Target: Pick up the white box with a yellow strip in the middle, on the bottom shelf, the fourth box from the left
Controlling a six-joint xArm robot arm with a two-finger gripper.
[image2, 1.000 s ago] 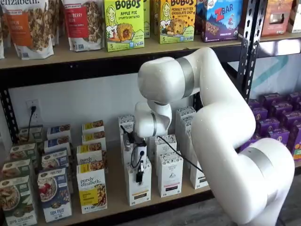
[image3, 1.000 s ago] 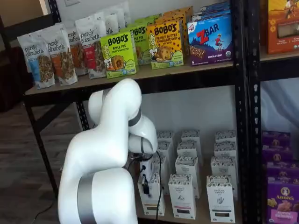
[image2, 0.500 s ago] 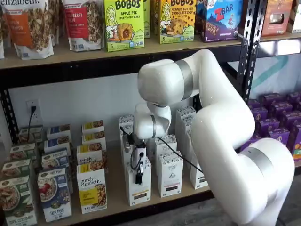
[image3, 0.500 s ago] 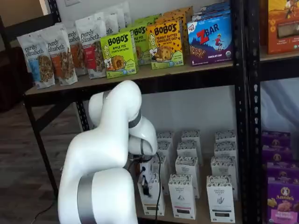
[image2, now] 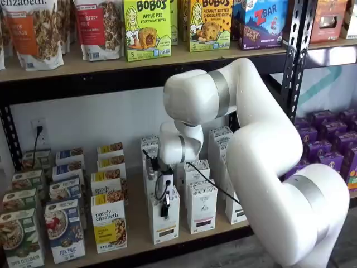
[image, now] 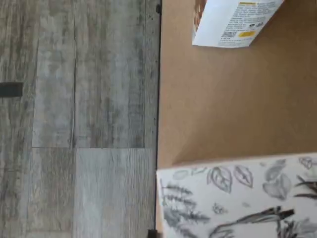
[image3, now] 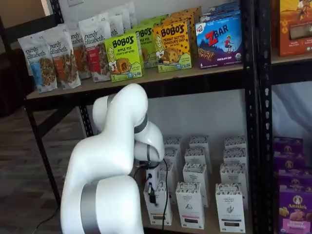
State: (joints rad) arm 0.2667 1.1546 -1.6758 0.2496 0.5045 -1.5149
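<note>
The white box (image2: 164, 219) stands at the front of the bottom shelf (image2: 139, 248), first in its row of tall leaf-patterned cartons, where the arm can come straight down on its top. The gripper (image2: 165, 196) hangs over that top in both shelf views, its black parts and cable pressed close to the box's upper front; whether the fingers are clenched on the carton or only flank it, I cannot tell, since no gap and no clear grip shows. The box sits flat on the board, so the lift looks not yet begun. The wrist view shows the patterned top (image: 237, 198) at the shelf's front edge, with bare board beside it. To the side stands a granola box (image2: 109, 222), with some room between; on the other side a like white carton (image2: 201, 205) stands near and could be brushed.
</note>
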